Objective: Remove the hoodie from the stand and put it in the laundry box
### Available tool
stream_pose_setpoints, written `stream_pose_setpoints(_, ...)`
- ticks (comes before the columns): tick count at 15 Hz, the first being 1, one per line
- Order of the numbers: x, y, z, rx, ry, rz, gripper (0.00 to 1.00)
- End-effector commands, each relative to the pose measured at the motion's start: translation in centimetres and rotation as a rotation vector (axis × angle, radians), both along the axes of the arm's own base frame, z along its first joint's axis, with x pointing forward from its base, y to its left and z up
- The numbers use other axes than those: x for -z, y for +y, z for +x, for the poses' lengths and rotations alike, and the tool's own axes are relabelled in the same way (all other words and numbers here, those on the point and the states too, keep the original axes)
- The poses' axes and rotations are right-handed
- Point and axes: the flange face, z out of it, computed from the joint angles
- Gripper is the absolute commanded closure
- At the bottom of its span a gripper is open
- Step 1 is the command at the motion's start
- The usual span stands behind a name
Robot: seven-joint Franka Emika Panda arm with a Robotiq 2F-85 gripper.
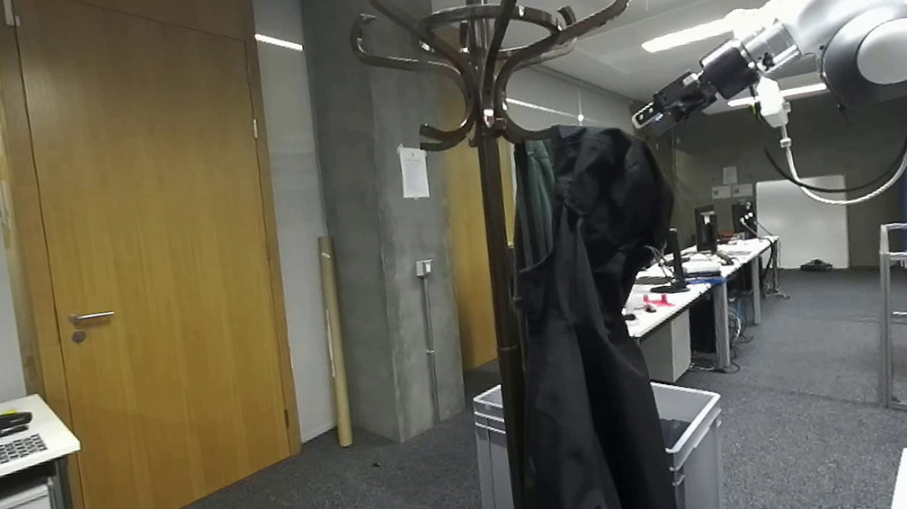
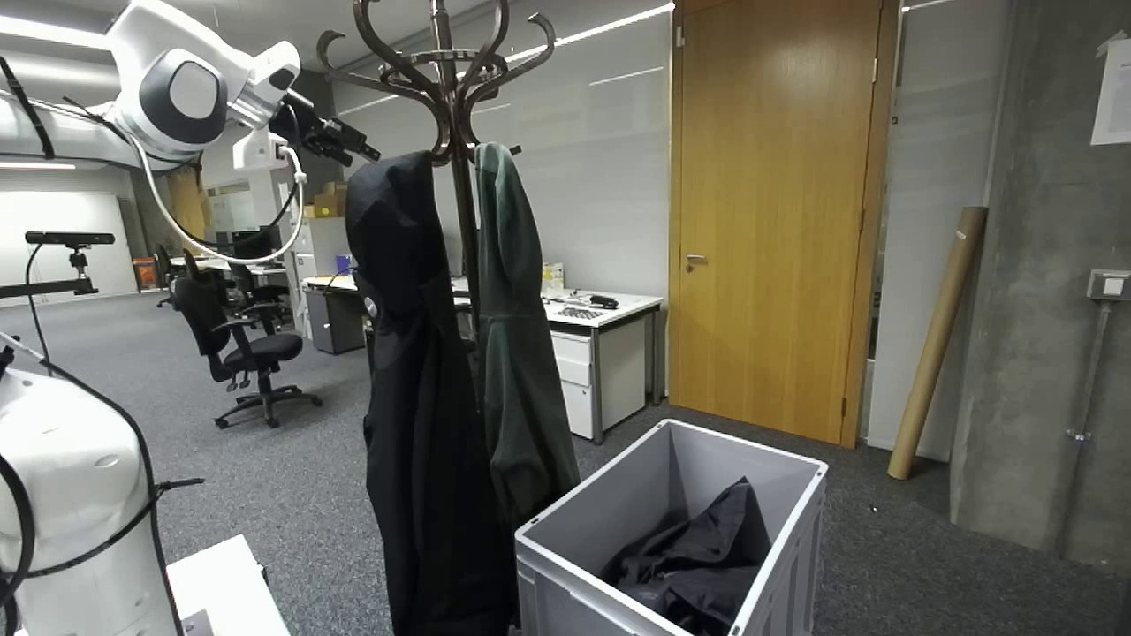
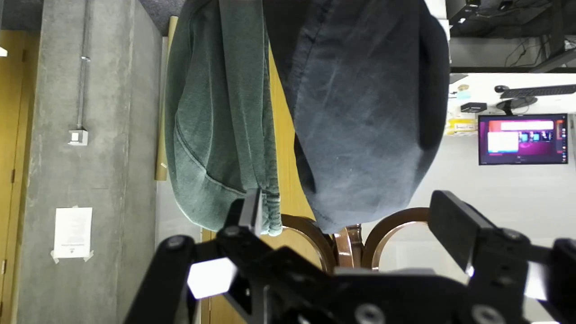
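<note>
In an exterior view I've got the black hoodie [image 1: 588, 388] hanging long from a hook [image 1: 523, 132] of the stand [image 1: 498, 238], my gripper [image 1: 644, 118] up near the hood [image 1: 618, 169], holding nothing.

In an exterior view, there's the laundry box [image 2: 800, 561] beside the hoodie's lower end, dark cloth [image 2: 698, 574] inside, a green garment [image 2: 521, 353] hanging close to my target.

Wrist view: fingers [image 3: 454, 225] spread wide, the hood lined up ahead of the gap, one finger overlapping the green. How will it handle? Soft and limp, I'd say, light enough, but with a long drag below; it looks smooth, so a thin nip could slip. Nothing fragile. I'd bite a thick fold near the peak, clear of the green, and lift up off the hook.
</note>
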Motion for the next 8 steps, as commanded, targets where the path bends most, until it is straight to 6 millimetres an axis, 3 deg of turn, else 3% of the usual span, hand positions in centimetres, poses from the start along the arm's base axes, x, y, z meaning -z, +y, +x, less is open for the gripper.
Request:
stream_pose_setpoints(1,0.6,-0.6,2.0,-0.072,-0.041,0.054,0.0)
stream_pose_setpoints(7,1.5,-0.4,4.7,-0.141,-0.043,0.112,0.01)
stream_pose_setpoints(8,1.7,-0.4,4.9,-0.15,-0.041,0.115,0.21)
